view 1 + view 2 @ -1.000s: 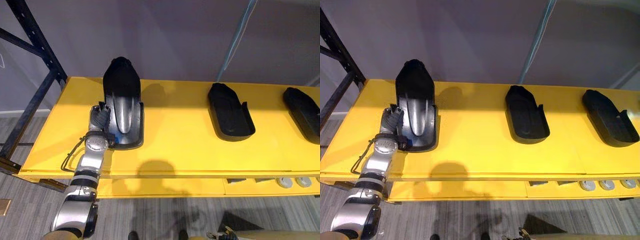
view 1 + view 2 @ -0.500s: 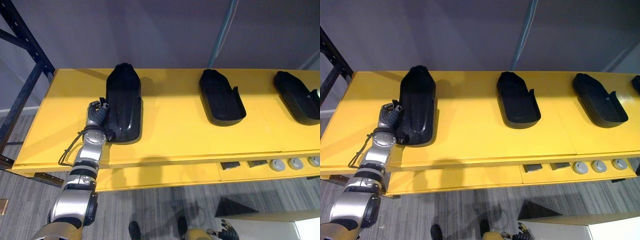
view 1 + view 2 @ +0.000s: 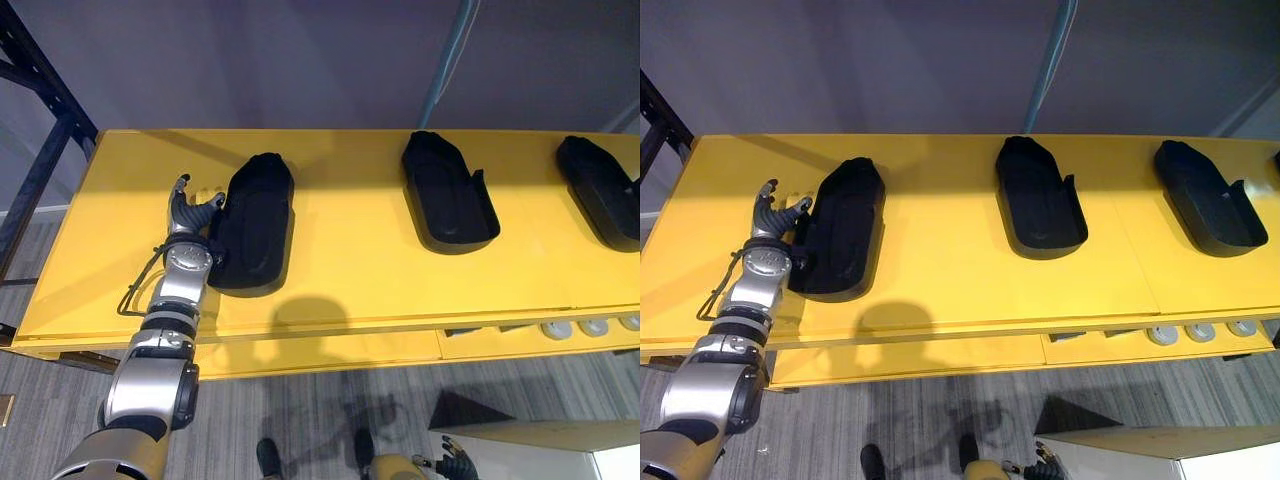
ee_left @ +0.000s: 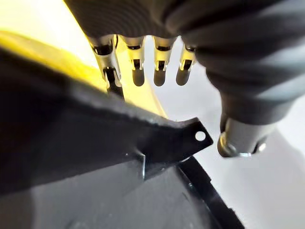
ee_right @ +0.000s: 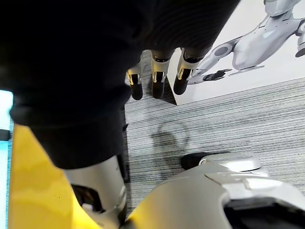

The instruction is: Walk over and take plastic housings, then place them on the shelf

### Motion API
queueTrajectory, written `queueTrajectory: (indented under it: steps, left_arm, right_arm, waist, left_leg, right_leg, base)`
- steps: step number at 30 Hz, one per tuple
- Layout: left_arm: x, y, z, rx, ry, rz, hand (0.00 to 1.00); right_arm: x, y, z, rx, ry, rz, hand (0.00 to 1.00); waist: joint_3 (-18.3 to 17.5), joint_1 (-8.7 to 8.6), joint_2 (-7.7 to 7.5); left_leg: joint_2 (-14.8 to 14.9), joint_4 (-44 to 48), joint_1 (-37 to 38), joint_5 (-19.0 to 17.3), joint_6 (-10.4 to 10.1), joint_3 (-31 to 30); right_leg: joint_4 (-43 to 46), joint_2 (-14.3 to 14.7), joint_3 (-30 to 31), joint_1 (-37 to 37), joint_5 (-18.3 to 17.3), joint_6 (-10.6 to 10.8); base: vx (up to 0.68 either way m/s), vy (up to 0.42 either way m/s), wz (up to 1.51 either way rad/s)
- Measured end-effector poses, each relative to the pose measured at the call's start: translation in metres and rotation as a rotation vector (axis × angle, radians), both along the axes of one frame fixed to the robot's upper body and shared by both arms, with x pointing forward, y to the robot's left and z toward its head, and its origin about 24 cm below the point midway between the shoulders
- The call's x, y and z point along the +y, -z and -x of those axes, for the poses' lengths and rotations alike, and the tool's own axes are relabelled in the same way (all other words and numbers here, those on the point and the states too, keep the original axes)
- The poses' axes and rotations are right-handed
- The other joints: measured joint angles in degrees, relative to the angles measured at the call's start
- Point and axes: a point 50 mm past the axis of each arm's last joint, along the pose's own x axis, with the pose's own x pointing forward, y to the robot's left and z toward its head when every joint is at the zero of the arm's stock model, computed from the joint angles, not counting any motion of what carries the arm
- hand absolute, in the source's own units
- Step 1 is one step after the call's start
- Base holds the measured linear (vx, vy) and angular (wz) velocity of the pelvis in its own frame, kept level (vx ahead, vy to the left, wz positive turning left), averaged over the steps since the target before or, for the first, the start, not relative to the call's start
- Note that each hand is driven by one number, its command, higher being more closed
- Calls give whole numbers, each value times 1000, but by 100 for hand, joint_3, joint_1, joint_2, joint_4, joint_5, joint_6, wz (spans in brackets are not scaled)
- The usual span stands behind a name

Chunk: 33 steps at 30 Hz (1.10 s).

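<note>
A black plastic housing (image 3: 255,230) lies flat, open side up, on the left part of the yellow shelf (image 3: 350,270). My left hand (image 3: 188,215) rests on the shelf right beside the housing's left edge, fingers spread and straight, holding nothing. In the left wrist view the fingers (image 4: 136,67) point past the housing's rim (image 4: 157,138). My right hand (image 5: 157,76) hangs open low at my side above the grey floor.
Two more black housings (image 3: 447,190) (image 3: 598,195) lie further right on the shelf, and another shows at the right edge (image 3: 1276,160). A dark rack upright (image 3: 40,170) stands at the left, a grey-blue post (image 3: 445,60) behind. Bare yellow shelf lies between the housings.
My left hand, shut on the housing standing tilted up, lowered it flat, opened and let go. The camera has shifted as well.
</note>
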Motion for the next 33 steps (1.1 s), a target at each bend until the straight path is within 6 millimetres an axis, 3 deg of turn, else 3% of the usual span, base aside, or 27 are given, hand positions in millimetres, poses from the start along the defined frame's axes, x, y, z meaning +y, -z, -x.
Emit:
queueTrajectory:
  steps: [4, 7, 10, 14, 17, 18, 22, 27, 33]
  left_arm:
    - [-13, -35, 3, -174, 40, -20, 0]
    - [-28, -60, 19, -361, 93, -17, 0]
    - [-41, -63, 34, -462, 142, 48, 0]
    - [-54, -56, 64, -556, 206, 120, 0]
    - [-60, -47, 88, -604, 239, 149, 0]
    - [-62, -42, 98, -606, 249, 160, 100]
    - [-75, -14, 126, -554, 291, 194, 100]
    - [-92, 38, 161, -350, 368, 236, 100]
    - [-103, 81, 180, -150, 426, 284, 100]
  right_arm:
    - [0, -1, -1, -6, 2, -1, 0]
    - [-1, -1, -2, -5, -19, 7, 0]
    - [0, -1, -2, -5, -31, 8, 0]
    - [0, -1, -2, -2, -40, 11, 0]
    - [-1, 0, 0, 8, -41, 12, 0]
    - [-1, 0, 1, 10, -42, 11, 0]
    - [-2, 2, 4, 26, -44, 15, 0]
    - [-4, 2, 7, 41, -58, 26, 0]
    - [-3, 5, 18, 69, -67, 33, 0]
  waist:
    - [50, 47, -12]
    - [51, 112, -11]
    - [53, 173, -8]
    - [51, 196, -5]
    - [49, 318, -3]
    - [45, 328, 0]
    - [25, 394, 26]
    - [-127, 496, 112]
    - [-330, 684, 88]
  left_leg:
    - [-1, -2, 0, 2, 2, -40]
    - [-3, -25, 59, 5, 6, -45]
    - [-2, -26, 70, 12, 11, -89]
    - [-15, -26, 56, 17, 4, -220]
    - [-13, -23, 56, 22, -3, -227]
    - [-14, -21, 56, 25, -6, -254]
    - [-15, -12, 57, 33, -11, -330]
    - [-6, -26, 87, 70, 4, -380]
    - [-5, -29, 198, 76, 4, -391]
  right_leg:
    - [25, -1, -17, 1, -1, -1]
    - [51, -3, -17, 43, -10, 1]
    - [51, -4, -61, 77, -26, -9]
    - [47, -25, -160, 144, -53, 25]
    - [43, -21, -160, 156, -52, 25]
    - [43, -20, -166, 170, -53, 24]
    - [43, -16, -187, 213, -54, 24]
    - [90, -10, -276, 258, -84, 22]
    - [109, -21, -294, 354, -168, 94]
  base:
    - [-59, 19, 3]
    - [-59, 17, 0]
    - [-38, 8, 7]
    - [-4, 12, 16]
    - [10, 5, 3]
    - [12, 7, 8]
    - [-10, 16, 11]
    - [-47, 6, 8]
    - [-59, 8, 3]
